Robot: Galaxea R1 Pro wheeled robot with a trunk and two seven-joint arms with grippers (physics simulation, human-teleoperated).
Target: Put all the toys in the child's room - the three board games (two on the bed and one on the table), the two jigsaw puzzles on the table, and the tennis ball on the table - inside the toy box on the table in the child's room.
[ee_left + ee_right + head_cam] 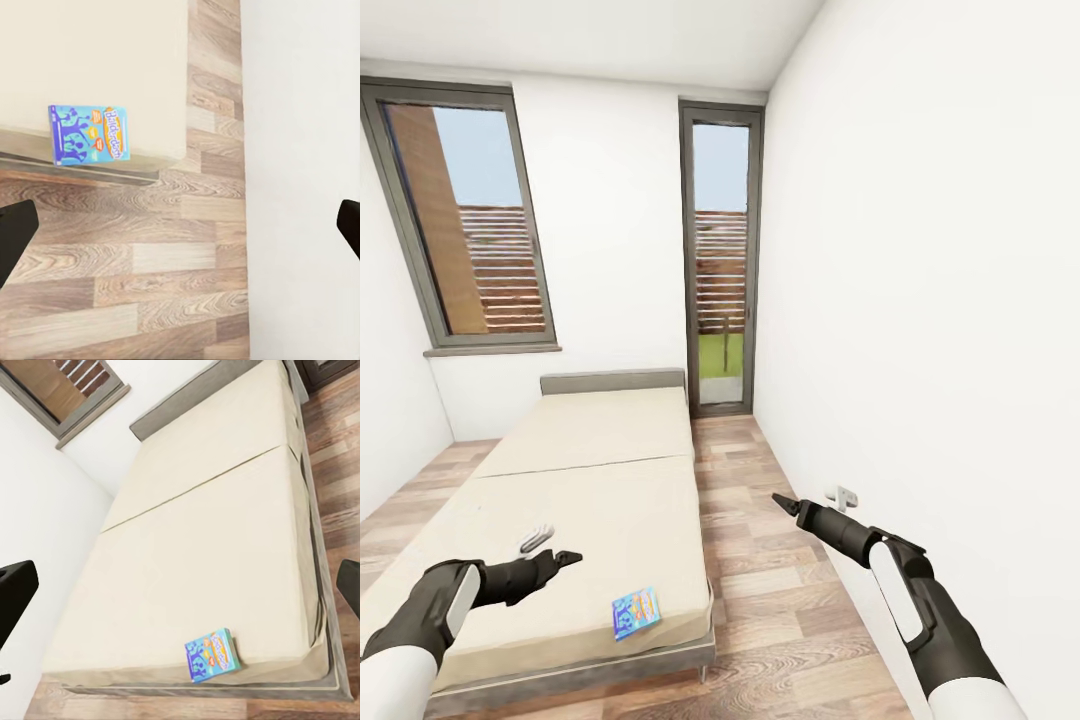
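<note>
A small blue board game (pixel 635 612) with orange print lies flat at the near right corner of the cream bed (pixel 600 470). It shows again in the left wrist view (pixel 88 134) and the right wrist view (pixel 212 654). My left gripper (pixel 565 557) hovers open over the bed's near end, left of the box. Over the floor to the right of the bed, my right gripper (pixel 785 503) is open and empty. A small pale flat thing (pixel 535 540) by the left gripper is part of my own wrist. The table, toy box, jigsaw puzzles and tennis ball are out of view.
A strip of wood-plank floor (pixel 780 600) runs between the bed and the white right wall (pixel 920 300). A grey headboard (pixel 612 380), a window (pixel 470 220) and a narrow glass door (pixel 720 260) stand at the far end. A small white fitting (pixel 843 497) by the right gripper is part of my own wrist.
</note>
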